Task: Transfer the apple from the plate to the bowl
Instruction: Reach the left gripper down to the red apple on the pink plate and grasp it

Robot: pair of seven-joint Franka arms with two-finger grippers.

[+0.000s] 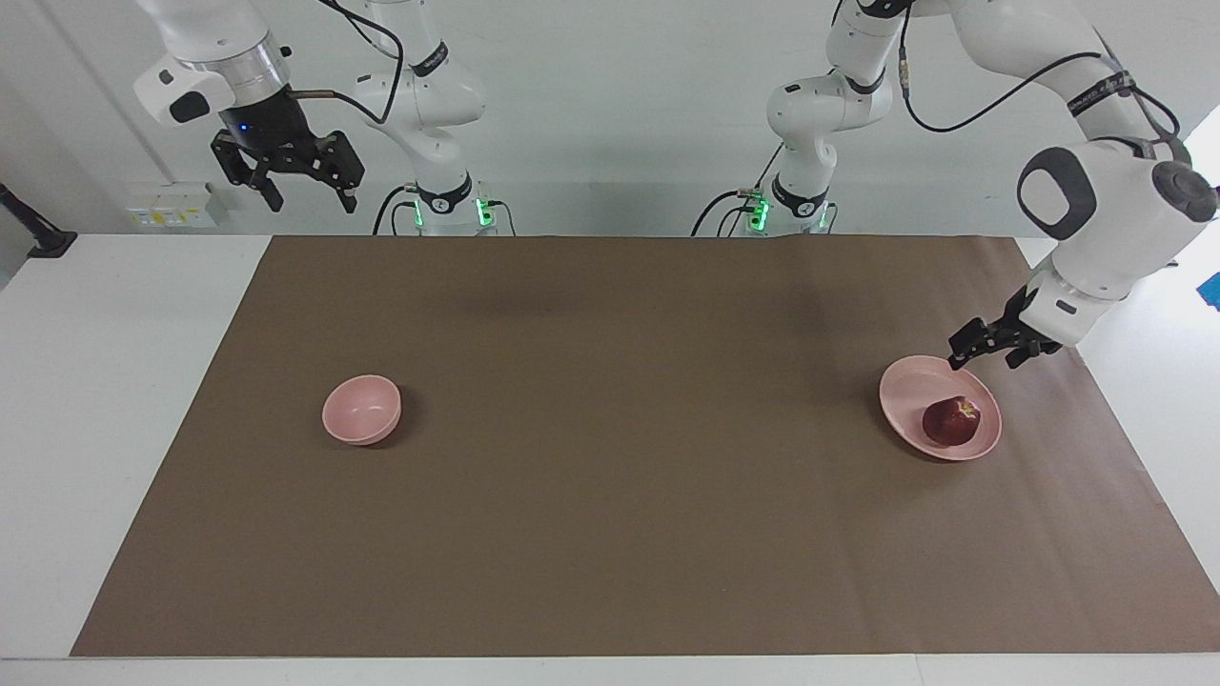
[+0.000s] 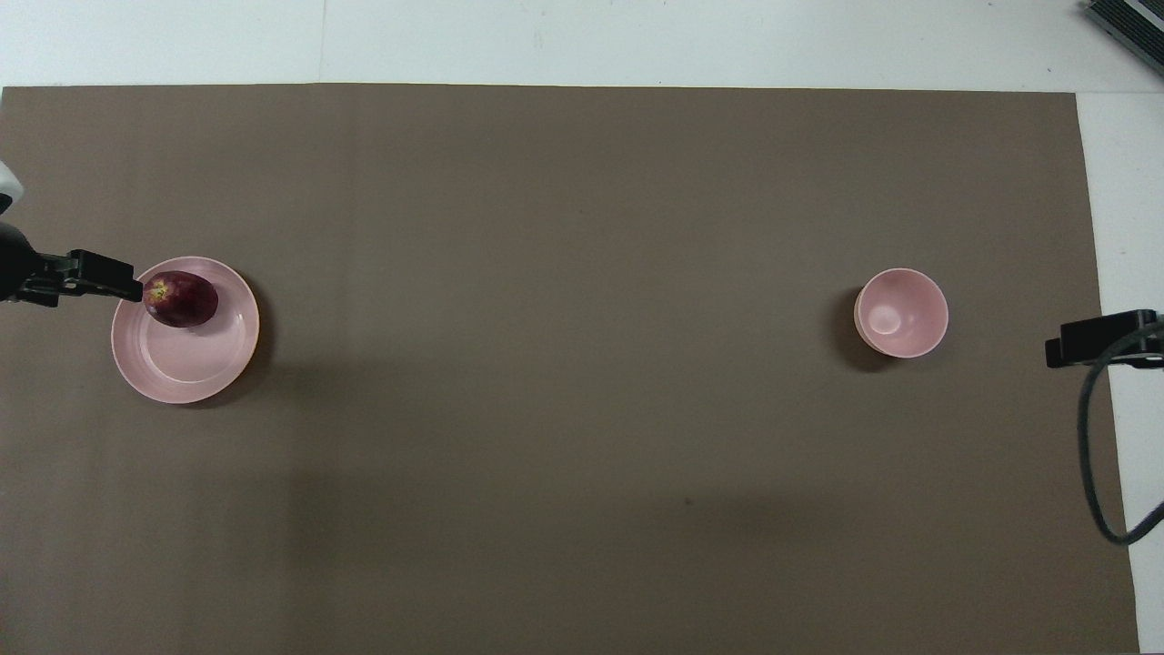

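The dark red apple (image 1: 949, 421) (image 2: 180, 298) lies on the pale pink plate (image 1: 910, 389) (image 2: 193, 362), toward the left arm's end of the table. My left gripper (image 1: 986, 354) (image 2: 123, 284) hangs low over the plate's rim, beside the apple and apart from it. It is open and holds nothing. The small pink bowl (image 1: 361, 409) (image 2: 900, 312) stands empty toward the right arm's end. My right gripper (image 1: 307, 187) (image 2: 1087, 339) waits high up at that end, open and empty.
A brown paper mat (image 1: 610, 495) covers most of the white table (image 1: 114, 381). A black cable (image 2: 1091, 455) hangs by the right gripper in the overhead view.
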